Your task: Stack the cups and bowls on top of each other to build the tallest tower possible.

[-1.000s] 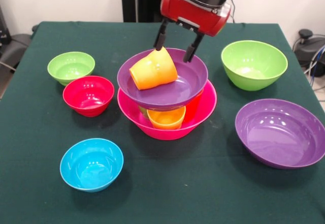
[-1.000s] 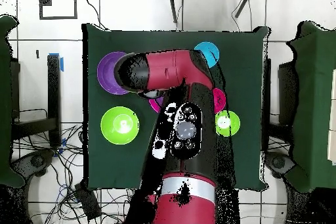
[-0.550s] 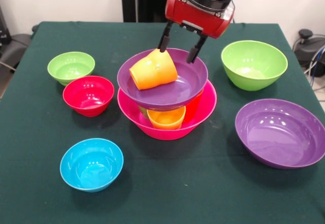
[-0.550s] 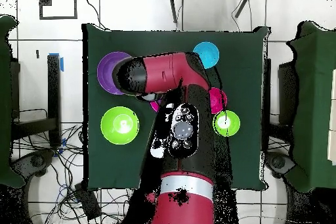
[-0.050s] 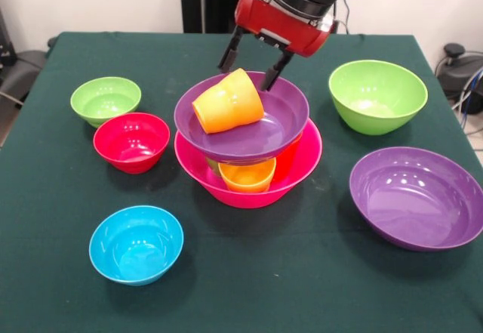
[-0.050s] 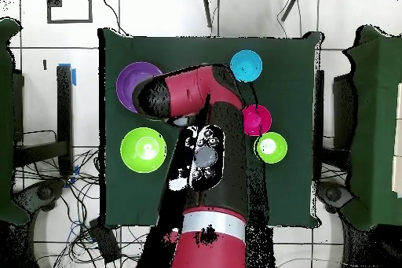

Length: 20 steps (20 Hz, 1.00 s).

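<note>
Tower (image 5: 247, 148) near the middle of the table (image 5: 302, 288), a little toward the far edge: large hot-pink bowl (image 5: 302, 168) at the base, orange cup (image 5: 247, 176) upright inside it at the front, a red-orange cup (image 5: 287, 159) and a sliver of green just visible behind, all under a wide purple bowl (image 5: 279, 125) resting on the cups. Yellow-orange cup (image 5: 228, 103) lying tilted on its side in that purple bowl, base toward the near left, mouth raised toward the far rim

Gripper (image 5: 247, 65) above the bowl's far rim, jaws apart, dark fingers (image 5: 229, 50) either side of the tipped cup's raised mouth, holding nothing; whether a fingertip touches the cup cannot be told. Red wrist housing (image 5: 281, 22) straight above

Rest of the bowls apart from the stack, all upright and empty: small light-green bowl (image 5: 106, 99) toward the left edge, red bowl (image 5: 131, 141) just beside it on the near side, blue bowl (image 5: 136, 244) toward the near left corner, medium light-green bowl (image 5: 377, 95) toward the far right corner, second purple bowl (image 5: 416, 197) at the right edge, nearer than the green one

From overhead, arm (image 6: 206, 147) covering the stack; second purple bowl (image 6: 129, 84), medium light-green bowl (image 6: 144, 149), blue bowl (image 6: 246, 65), red bowl (image 6: 257, 119) and small light-green bowl (image 6: 271, 147) showing around it
</note>
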Tool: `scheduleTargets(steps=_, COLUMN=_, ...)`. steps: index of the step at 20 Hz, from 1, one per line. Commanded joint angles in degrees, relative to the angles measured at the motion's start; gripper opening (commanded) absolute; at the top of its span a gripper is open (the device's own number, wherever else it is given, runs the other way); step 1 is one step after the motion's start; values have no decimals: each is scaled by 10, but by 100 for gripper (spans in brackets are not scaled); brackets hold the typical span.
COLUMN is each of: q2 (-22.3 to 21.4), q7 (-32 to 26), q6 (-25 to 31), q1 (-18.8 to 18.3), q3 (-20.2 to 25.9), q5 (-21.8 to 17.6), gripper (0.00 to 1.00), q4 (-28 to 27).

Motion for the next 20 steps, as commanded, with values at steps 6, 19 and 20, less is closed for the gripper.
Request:
scheduleTargets(steps=6, q2=28, q7=-71, q6=-48, q1=3, q3=50, q5=-56, gripper=100, q4=44)
scheduleTargets(steps=19, q2=51, q7=-50, q6=-59, q1=15, q3=27, q5=-86, gripper=100, q4=16)
scheduleTargets(steps=20, q2=51, q7=-48, q6=-56, q1=17, q3=26, q5=-88, gripper=100, q4=14)
